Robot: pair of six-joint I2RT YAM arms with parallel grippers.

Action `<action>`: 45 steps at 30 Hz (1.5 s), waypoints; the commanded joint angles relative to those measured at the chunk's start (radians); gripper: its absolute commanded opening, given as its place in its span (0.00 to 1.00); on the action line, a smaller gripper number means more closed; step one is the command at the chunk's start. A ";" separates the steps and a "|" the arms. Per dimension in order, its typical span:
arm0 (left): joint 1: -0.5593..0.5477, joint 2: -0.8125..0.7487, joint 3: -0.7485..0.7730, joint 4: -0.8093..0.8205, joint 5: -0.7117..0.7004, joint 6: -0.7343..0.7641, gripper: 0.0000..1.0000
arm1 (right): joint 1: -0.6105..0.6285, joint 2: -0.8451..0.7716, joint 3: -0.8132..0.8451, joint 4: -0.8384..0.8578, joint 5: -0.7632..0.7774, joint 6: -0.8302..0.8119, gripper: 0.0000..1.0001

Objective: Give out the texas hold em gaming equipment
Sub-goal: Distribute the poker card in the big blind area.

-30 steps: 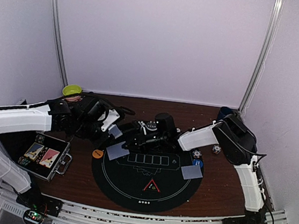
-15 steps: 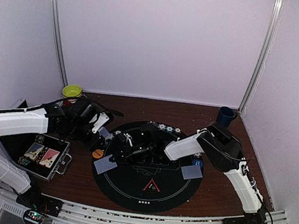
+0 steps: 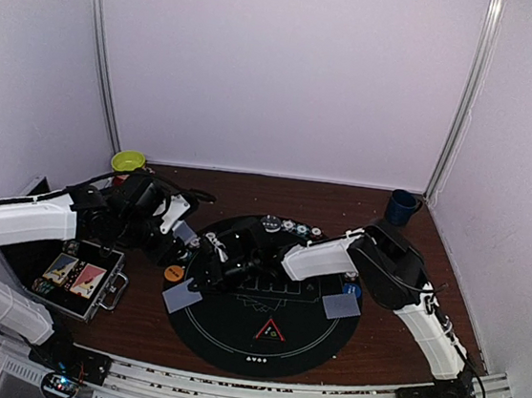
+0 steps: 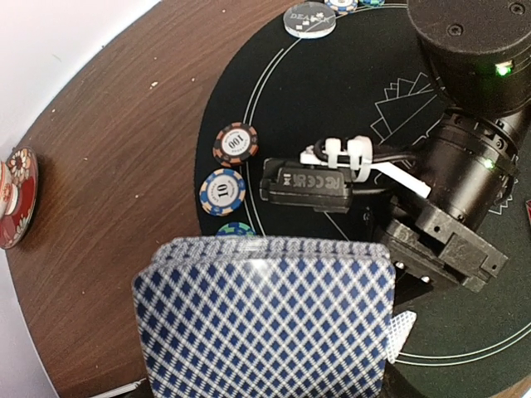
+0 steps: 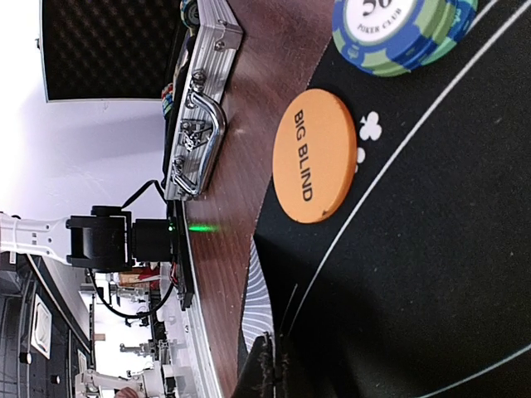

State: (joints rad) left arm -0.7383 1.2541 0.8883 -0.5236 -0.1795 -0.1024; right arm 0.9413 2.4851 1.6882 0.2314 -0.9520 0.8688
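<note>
My left gripper [image 3: 176,233] is shut on a deck of blue-checked cards [image 4: 265,323], held over the mat's left edge; the deck hides its fingers. My right gripper [image 3: 203,276] reaches across the black round mat [image 3: 231,334] and pinches a single card [image 3: 181,296] low at the mat's front-left rim; the card shows edge-on in the right wrist view [image 5: 259,311]. The orange "Big Blind" button [image 5: 315,166] lies just beyond it. Another card [image 3: 340,305] lies at the right by the blue button [image 3: 352,289]. The red triangle [image 3: 270,330] is near the front. Several chips [image 3: 292,227] line the far rim.
An open metal case [image 3: 74,278] sits left of the mat. The yellow-green bowl [image 3: 128,160] is at the back left, the dark blue mug [image 3: 401,207] at the back right. Three chips [image 4: 222,191] lie under my left wrist by the mat's edge.
My right gripper has swung left and toward the front with the card, lowering it to the mat's front-left rim. My left gripper with the deck has drawn back a little to the left.
</note>
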 commanded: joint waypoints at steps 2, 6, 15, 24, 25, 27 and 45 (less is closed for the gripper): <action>0.009 -0.009 0.000 0.050 0.004 0.013 0.57 | 0.003 0.000 0.010 -0.137 0.061 -0.089 0.24; 0.009 -0.005 0.001 0.051 0.010 0.013 0.57 | -0.005 -0.045 0.014 -0.213 0.089 -0.164 0.38; 0.008 -0.002 0.008 0.050 0.029 0.019 0.57 | -0.105 -0.205 -0.055 -0.242 0.115 -0.217 0.53; -0.005 0.024 0.044 0.045 0.137 0.045 0.57 | -0.235 -0.325 -0.049 -0.146 -0.026 -0.139 0.57; -0.012 0.029 0.049 0.045 0.152 0.048 0.57 | -0.236 -0.333 -0.049 -0.122 -0.052 -0.122 0.58; -0.035 0.047 0.061 0.045 0.175 0.054 0.57 | -0.235 -0.351 -0.071 -0.044 -0.106 -0.059 0.59; -0.110 0.135 0.139 0.107 0.258 0.098 0.61 | -0.216 -0.414 -0.286 0.414 -0.227 0.241 0.62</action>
State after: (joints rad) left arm -0.8463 1.3937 1.0245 -0.4908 0.0502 -0.0277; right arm 0.7277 2.1178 1.4246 0.5953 -1.1534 1.1084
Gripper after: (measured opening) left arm 0.608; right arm 0.621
